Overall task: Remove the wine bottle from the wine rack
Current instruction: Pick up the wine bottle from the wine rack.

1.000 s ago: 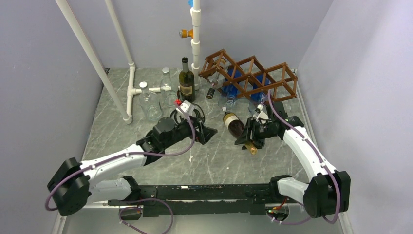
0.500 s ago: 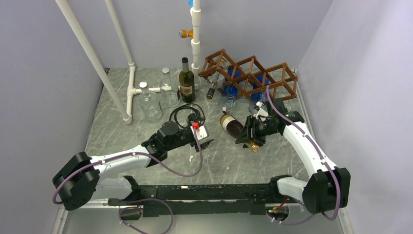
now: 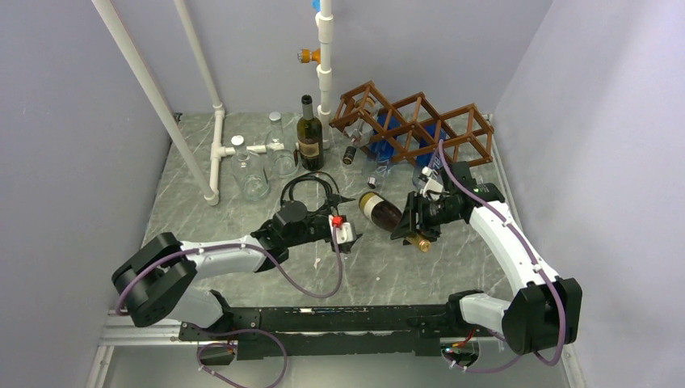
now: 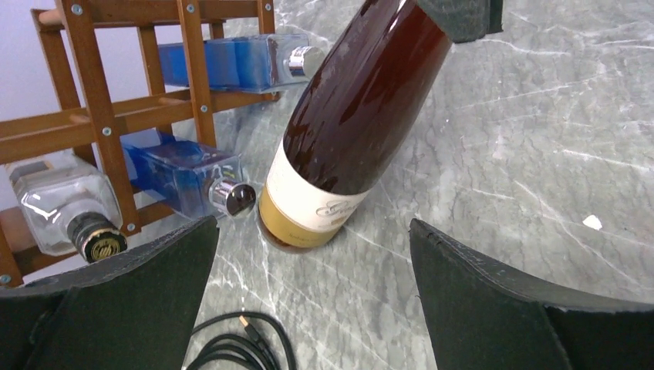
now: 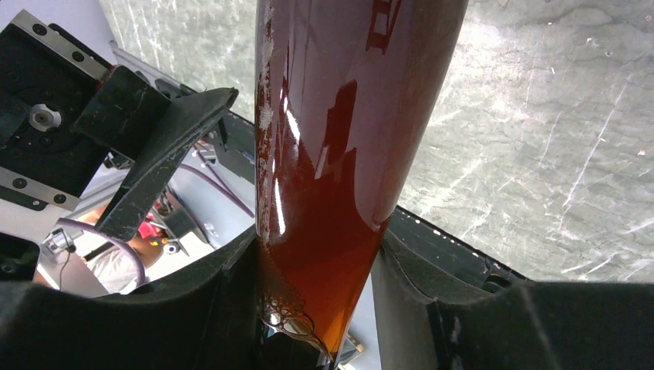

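The wine bottle (image 3: 386, 211), dark amber glass with a cream and gold label, lies slanted in front of the brown wooden wine rack (image 3: 420, 125), outside its cells. My right gripper (image 3: 414, 224) is shut on the bottle's narrow end (image 5: 339, 116), a finger on each side, right gripper (image 5: 320, 270). In the left wrist view the bottle (image 4: 355, 116) points its base down at the marble, close in front of my left gripper (image 4: 312, 231). My left gripper (image 3: 346, 220) stands open with nothing between its fingers. The rack (image 4: 92, 116) rises at the left there.
Two blue bottles (image 4: 231, 62) and a clear one (image 4: 62, 204) lie in the rack. A dark upright bottle (image 3: 308, 133), glass jars (image 3: 250, 174) and white pipes (image 3: 216, 153) stand at the back left. A black cable (image 3: 307, 186) coils beside my left wrist.
My left arm has turned and come down a little, its open gripper now beside the bottle's base. The right gripper has stayed in place, holding the bottle.
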Available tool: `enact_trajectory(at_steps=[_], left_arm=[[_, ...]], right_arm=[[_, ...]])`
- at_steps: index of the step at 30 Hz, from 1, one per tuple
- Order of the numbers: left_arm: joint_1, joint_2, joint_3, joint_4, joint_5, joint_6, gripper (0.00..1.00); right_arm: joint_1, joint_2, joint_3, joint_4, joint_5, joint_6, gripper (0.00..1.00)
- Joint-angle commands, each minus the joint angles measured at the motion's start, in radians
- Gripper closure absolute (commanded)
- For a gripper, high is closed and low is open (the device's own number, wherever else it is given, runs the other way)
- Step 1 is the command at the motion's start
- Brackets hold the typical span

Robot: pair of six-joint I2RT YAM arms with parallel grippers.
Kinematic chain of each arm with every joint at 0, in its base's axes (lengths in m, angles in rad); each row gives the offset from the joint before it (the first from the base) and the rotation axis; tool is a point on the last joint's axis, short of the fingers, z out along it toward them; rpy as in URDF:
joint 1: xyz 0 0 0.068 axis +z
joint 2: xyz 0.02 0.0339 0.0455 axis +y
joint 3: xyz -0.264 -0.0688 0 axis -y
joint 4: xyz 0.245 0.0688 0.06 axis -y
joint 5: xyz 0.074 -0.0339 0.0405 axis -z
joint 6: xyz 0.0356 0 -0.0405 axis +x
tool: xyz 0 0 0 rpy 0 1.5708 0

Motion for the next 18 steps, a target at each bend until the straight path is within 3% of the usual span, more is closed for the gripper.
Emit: enact_trajectory(at_steps=[1, 12, 18], left_arm=[[-0.004, 0.051, 0.088, 0.084, 0.079, 0.025, 0.0], [-0.011, 0.207, 0.17, 0.187, 0.233, 0.019, 0.0], [-0.025, 0.269, 0.242, 0.144, 0.245, 0.05, 0.01]], right_arm=[[0.012, -0.027, 0.106, 0.117, -0.158, -0.054, 1.0], [0.02, -0.025, 0.103, 0.116, -0.156, -0.059, 1.0], [0.022, -0.025, 0.096, 0.119, -0.156, -0.057, 1.0]])
